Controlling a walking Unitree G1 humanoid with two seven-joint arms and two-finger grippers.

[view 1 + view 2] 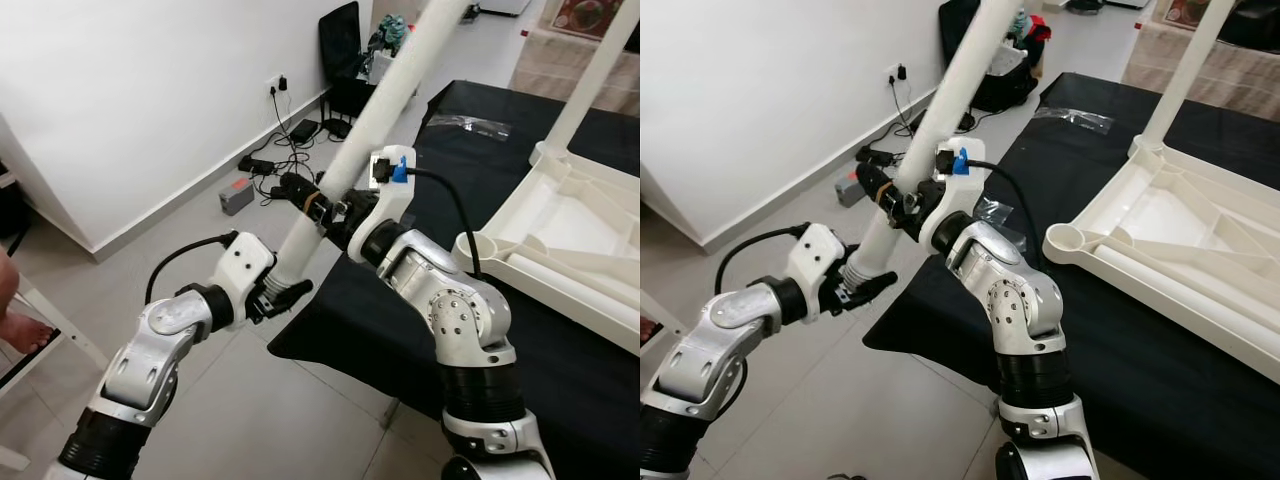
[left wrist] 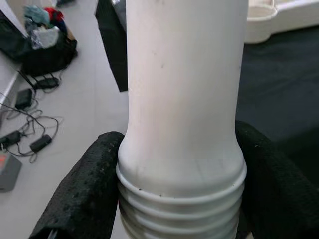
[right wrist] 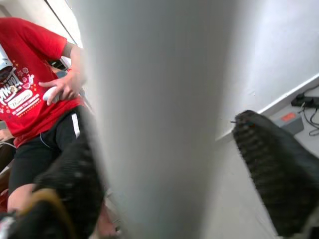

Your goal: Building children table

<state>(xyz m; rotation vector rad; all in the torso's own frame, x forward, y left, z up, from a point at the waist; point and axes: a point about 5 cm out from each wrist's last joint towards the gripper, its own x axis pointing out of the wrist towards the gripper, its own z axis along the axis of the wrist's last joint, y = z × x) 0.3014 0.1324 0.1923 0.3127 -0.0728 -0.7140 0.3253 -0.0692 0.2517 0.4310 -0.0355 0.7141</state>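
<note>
A long white table leg (image 1: 385,100) slants up from lower left to upper right, in front of the black-covered table. My left gripper (image 1: 285,292) is shut on its lower end, around the screw thread (image 2: 179,209), with both fingers (image 2: 89,189) pressed to its sides. Higher up, my right gripper (image 1: 318,207) is open around the leg (image 3: 149,124); one finger lies against it and the other finger (image 3: 279,174) stands a little apart. The white tabletop (image 1: 560,215) lies upside down on the black cloth, with one leg (image 1: 595,75) standing upright in it and an empty round socket (image 1: 480,245) at the near corner.
Chargers and cables (image 1: 270,165) lie on the tiled floor by the white wall, with a black bag (image 1: 345,50) further back. A clear plastic bag (image 1: 470,125) rests on the black cloth (image 1: 400,340). A person in a red shirt (image 3: 30,89) sits nearby; a bare foot (image 1: 20,325) shows at the left.
</note>
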